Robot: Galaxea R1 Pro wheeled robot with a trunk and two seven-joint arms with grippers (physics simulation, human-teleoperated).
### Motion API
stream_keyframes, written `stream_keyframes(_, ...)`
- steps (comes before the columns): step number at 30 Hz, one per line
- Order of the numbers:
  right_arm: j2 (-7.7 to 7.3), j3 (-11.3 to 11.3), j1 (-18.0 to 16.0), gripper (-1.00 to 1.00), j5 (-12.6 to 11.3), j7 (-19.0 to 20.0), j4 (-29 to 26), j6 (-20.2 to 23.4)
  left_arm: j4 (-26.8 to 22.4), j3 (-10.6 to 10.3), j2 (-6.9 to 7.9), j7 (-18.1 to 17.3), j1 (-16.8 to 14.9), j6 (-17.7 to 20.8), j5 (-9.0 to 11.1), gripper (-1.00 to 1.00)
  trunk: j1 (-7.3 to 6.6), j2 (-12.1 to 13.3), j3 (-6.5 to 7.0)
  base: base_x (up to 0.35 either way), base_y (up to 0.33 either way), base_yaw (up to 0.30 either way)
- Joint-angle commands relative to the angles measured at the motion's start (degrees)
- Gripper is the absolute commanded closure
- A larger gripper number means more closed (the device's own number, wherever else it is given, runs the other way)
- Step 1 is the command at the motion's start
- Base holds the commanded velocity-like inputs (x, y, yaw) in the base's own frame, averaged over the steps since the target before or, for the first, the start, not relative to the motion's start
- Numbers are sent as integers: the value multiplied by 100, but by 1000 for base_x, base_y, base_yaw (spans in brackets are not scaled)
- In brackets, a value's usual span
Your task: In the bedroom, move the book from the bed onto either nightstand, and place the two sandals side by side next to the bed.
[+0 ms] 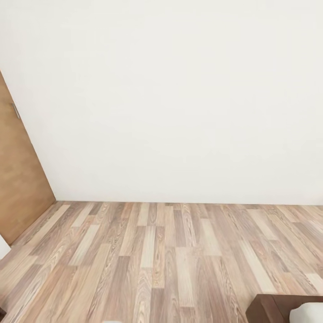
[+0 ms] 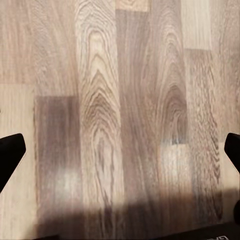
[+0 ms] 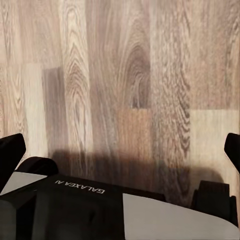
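A corner of the bed (image 1: 268,308), with its dark brown frame and a bit of off-white mattress, pokes in at the lower right of the head view. The book, the nightstand and the two sandals are out of view. In the left wrist view my left gripper (image 2: 120,150) is open over bare wood-plank floor, a black fingertip at each side edge. In the right wrist view my right gripper (image 3: 120,150) is open too, over the same floor and holding nothing.
A plain white wall (image 1: 179,89) faces me across the plank floor (image 1: 148,255). A brown wooden door (image 1: 18,179) stands at the left. My own black and white base (image 3: 100,210) lies under the right gripper.
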Motion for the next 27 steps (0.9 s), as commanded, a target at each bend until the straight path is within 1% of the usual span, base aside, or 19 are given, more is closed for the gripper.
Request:
stream_keyframes(1, -2, -50, -3, -100, 31, 22, 0, 37, 8, -49, 0, -15, -4, -22, 60, -100, 3, -2, -5, 327, 0, 0)
stream_keyframes(4, 1, -50, -3, -100, 31, 22, 1, 37, 7, -49, 1, -15, -4, -22, 58, -100, 3, -2, -5, 327, 0, -33)
stream_keyframes(11, 2, -50, -3, -100, 31, 14, 2, 37, 7, -49, 1, -15, -4, -24, 53, -100, 3, -2, -5, 327, 0, -137)
stream_keyframes(27, 2, -50, -3, -100, 31, 13, 4, 31, 7, -49, 1, -15, -4, -25, 60, -100, 3, -2, -5, 327, 0, -22)
